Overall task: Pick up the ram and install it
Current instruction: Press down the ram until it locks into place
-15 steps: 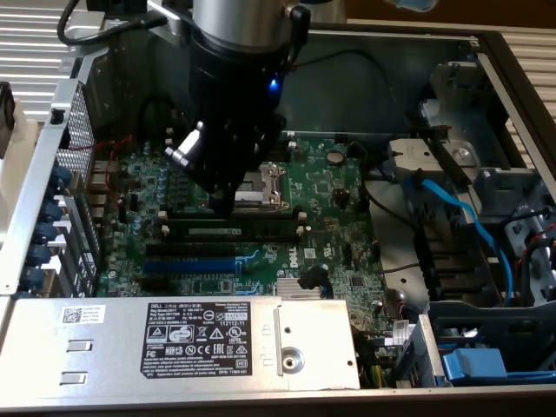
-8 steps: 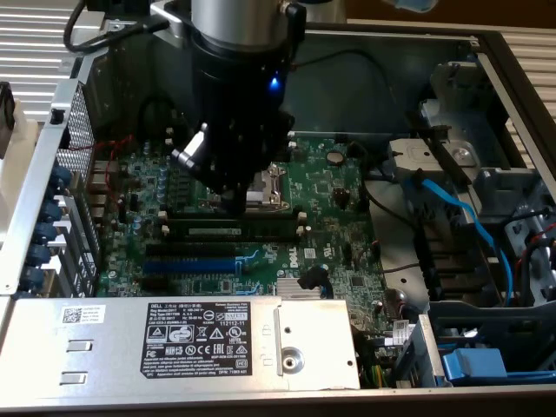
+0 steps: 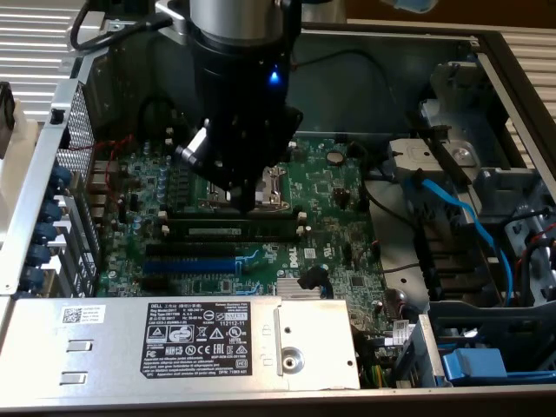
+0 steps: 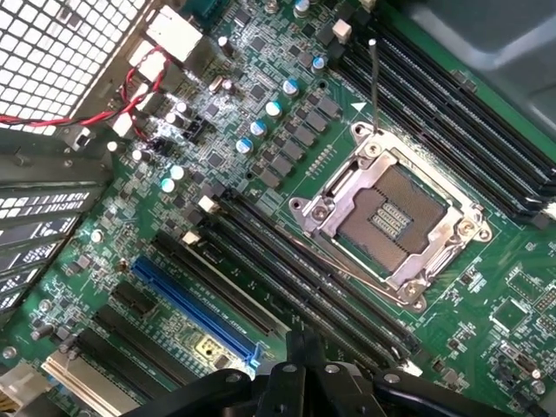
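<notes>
In the exterior view, the robot arm (image 3: 239, 87) hangs over the green motherboard (image 3: 330, 187) inside the open computer case (image 3: 486, 52). The ram (image 3: 228, 232) lies in a black slot just beside the CPU socket (image 3: 276, 184), between the socket and the blue slot (image 3: 189, 266). In the wrist view, the claw (image 4: 304, 369) has its fingers together and holds nothing, above the black slots (image 4: 295, 278) beside the CPU socket (image 4: 395, 221).
</notes>
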